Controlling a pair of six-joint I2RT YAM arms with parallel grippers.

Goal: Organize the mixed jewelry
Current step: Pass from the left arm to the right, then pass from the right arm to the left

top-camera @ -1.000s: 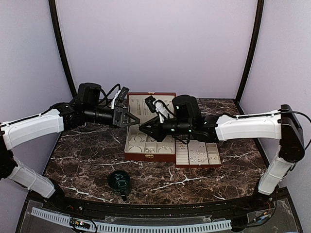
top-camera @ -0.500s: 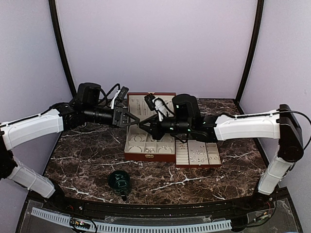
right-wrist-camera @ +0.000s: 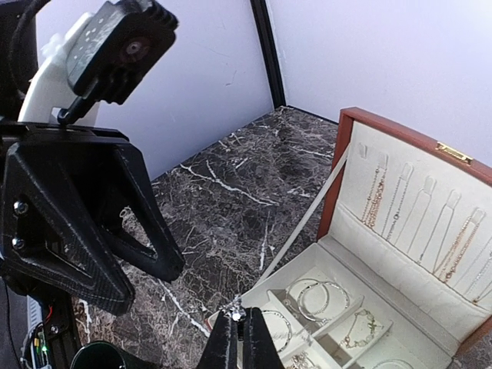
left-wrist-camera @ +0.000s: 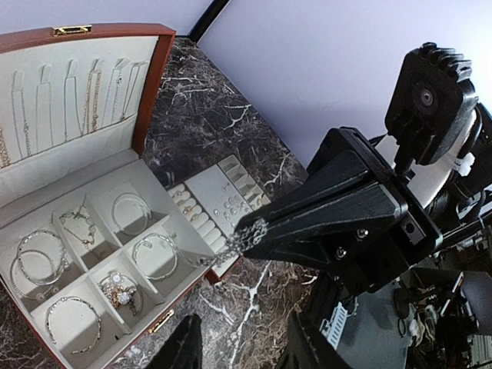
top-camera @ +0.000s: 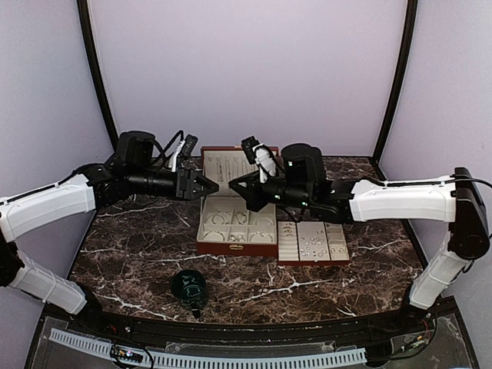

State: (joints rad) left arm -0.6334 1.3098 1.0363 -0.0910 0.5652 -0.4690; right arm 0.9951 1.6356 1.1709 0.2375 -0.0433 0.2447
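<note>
Right at the tip of your right jaws is a tiny silvery piece [right-wrist-camera: 234, 314], sparkling, and the jaws are narrowed down onto it at their very ends. It hangs in the air, clear of the padding. Dead ahead of it your left jaws face it tip to tip, spread wide. Their black fingers [right-wrist-camera: 61, 231] stand well apart with nothing between them. A small gap separates your two sets of jaws.

Below the right jaws and a little beyond them sits the open jewelry box [top-camera: 234, 248], lid up. The rest of the mixed jewelry [left-wrist-camera: 119, 290] is in there: bangles and a glittering cluster lie in the cream compartments, and thin chains [left-wrist-camera: 91, 92] hang on the lid's lining. Your left jaws hover by the box's left edge.

Behind the right jaws, under your right arm [top-camera: 392, 200], a cream tray [top-camera: 311, 261] lies just beside the box. It holds rows of very small pieces, too fine to tell apart.

Back toward the arm bases, well apart from both jaws, a dark green cup [top-camera: 188, 286] stands on the marbled desk [top-camera: 131, 246].
</note>
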